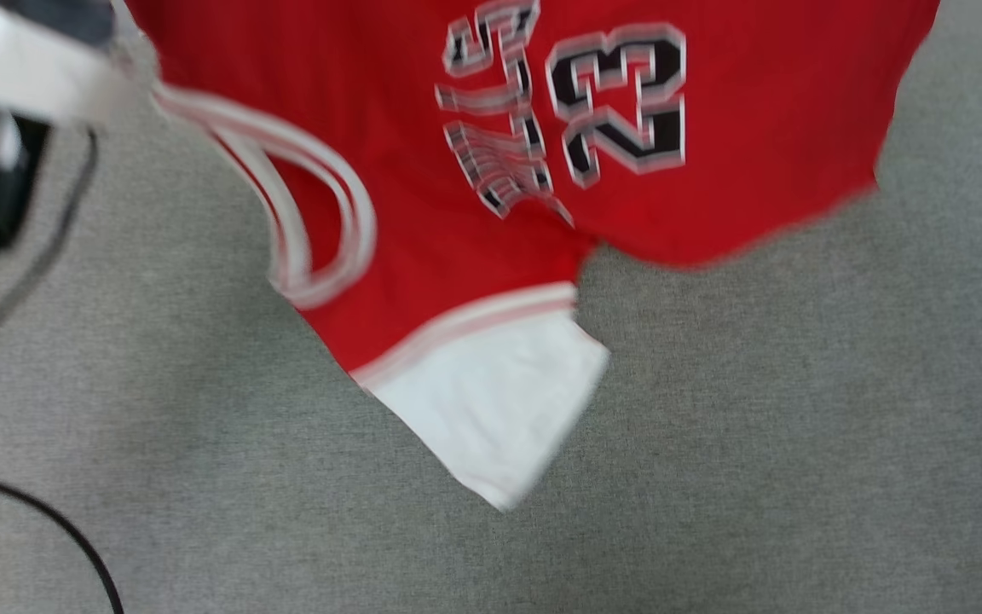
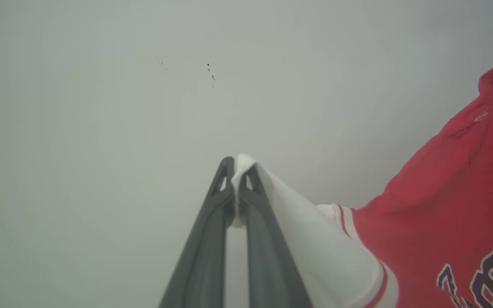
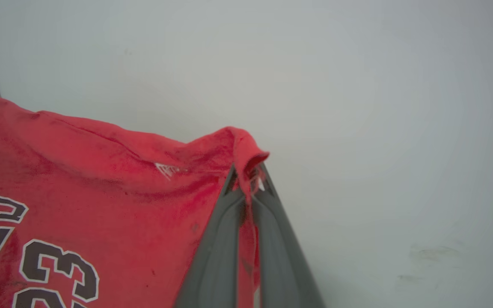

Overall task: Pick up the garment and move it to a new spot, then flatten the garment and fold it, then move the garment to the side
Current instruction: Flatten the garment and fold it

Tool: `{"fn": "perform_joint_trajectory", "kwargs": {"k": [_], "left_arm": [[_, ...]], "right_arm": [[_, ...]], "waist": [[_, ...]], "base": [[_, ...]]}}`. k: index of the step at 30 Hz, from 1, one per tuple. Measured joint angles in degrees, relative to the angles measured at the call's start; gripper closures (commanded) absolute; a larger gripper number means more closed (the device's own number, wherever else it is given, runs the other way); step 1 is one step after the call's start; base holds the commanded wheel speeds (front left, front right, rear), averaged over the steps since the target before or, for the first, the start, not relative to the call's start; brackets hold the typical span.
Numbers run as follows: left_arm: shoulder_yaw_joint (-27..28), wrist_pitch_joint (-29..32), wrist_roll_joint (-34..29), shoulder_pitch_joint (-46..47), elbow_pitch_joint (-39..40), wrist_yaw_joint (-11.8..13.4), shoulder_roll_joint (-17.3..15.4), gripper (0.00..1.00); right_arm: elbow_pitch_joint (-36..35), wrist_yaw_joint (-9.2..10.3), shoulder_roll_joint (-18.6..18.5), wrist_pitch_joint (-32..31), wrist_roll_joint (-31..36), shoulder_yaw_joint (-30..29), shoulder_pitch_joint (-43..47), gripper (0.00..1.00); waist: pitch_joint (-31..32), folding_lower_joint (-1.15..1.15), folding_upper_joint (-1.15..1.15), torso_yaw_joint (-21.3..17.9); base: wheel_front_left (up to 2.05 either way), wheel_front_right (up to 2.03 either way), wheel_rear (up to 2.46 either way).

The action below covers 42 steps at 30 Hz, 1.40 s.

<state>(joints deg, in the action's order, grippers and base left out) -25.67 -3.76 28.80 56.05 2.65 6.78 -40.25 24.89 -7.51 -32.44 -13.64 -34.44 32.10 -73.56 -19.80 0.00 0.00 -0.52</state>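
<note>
The red short-sleeved cloth T-shirt (image 3: 101,171) looks soft and matt, with a faintly fuzzy nap just beside the right claw (image 3: 248,171). Its white cloth sleeve (image 2: 306,239), pinched in the left claw (image 2: 239,167), looks smoother. Both claws' long dark grey fingers (image 2: 203,239) look like smooth, matt plastic. Below the claws, the grey table (image 1: 798,426) has a rough, felt-like woven covering.

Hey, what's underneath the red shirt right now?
The garment hangs from the left gripper and right gripper above a gray felt-like surface. A black cable lies on it, off to one side. Whatever sits directly beneath the cloth is covered from view.
</note>
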Motion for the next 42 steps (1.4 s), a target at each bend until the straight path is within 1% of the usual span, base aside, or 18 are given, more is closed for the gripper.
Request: {"fn": "perform_joint_trajectory", "kwargs": {"k": [8,12,15,19,24,28,31,33,37,42], "left_arm": [[-0.2,1.9,-2.5,21.6,-8.3,-5.0,2.7,1.00],[0.0,1.5,-3.6,32.5,-14.3,-7.6,4.2,1.00],[0.7,0.4,-3.7,40.1,-18.9,-8.9,5.4,1.00],[-0.1,-1.1,-4.5,45.9,-23.3,-10.6,6.9,1.00],[-0.4,-2.8,-5.1,50.9,-28.4,-11.3,7.5,1.00],[-1.2,-4.5,-4.8,51.7,-32.0,-11.9,8.8,1.00],[-1.5,-5.7,-4.2,51.1,-34.4,-12.3,9.1,1.00],[-2.6,-8.2,-2.7,44.5,-37.8,-12.9,9.6,1.00],[-3.5,-9.7,-1.5,37.2,-38.2,-13.2,9.7,1.00],[-3.7,-10.6,0.6,24.5,-37.6,-13.1,8.4,1.00]], "right_arm": [[4.9,0.00,4.8,-1.6,7.2,-5.2,-14.4,1.00],[7.7,0.00,6.3,-2.5,10.8,-6.7,-22.3,1.00],[9.9,0.00,7.9,-2.2,12.6,-8.1,-27.9,1.00],[12.8,0.00,9.5,-1.4,14.6,-8.4,-33.5,1.00],[16.2,0.00,10.1,-0.6,15.5,-7.4,-38.4,1.00],[19.1,0.00,10.5,0.5,15.8,-5.7,-39.0,1.00],[21.2,0.00,10.8,1.7,15.3,-4.1,-37.7,1.00],[24.5,0.00,11.8,5.2,12.8,0.6,-30.2,1.00],[26.0,0.00,12.5,7.9,10.0,3.0,-24.0,1.00],[25.5,0.00,12.8,9.7,6.6,9.8,-14.6,1.00]], "waist": [[-6.2,0.00,0.00,-0.4],[-9.5,0.00,0.00,-0.1],[-12.0,0.00,0.00,0.2],[-14.9,0.01,0.00,0.8],[-17.3,0.00,0.00,2.1],[-18.5,0.01,0.00,2.7],[-18.8,0.00,0.00,2.7],[-17.7,0.00,0.00,2.2],[-15.8,0.00,0.00,1.9],[-12.9,0.00,0.00,1.2]], "base": [[0.00,0.00,0.00],[0.00,0.00,0.00],[0.00,0.00,0.00],[0.00,0.00,0.00],[0.00,0.00,0.00],[0.00,0.00,0.00],[0.00,0.00,0.00],[0.00,0.00,0.00],[0.00,0.00,0.00],[0.00,0.00,0.00]]}}
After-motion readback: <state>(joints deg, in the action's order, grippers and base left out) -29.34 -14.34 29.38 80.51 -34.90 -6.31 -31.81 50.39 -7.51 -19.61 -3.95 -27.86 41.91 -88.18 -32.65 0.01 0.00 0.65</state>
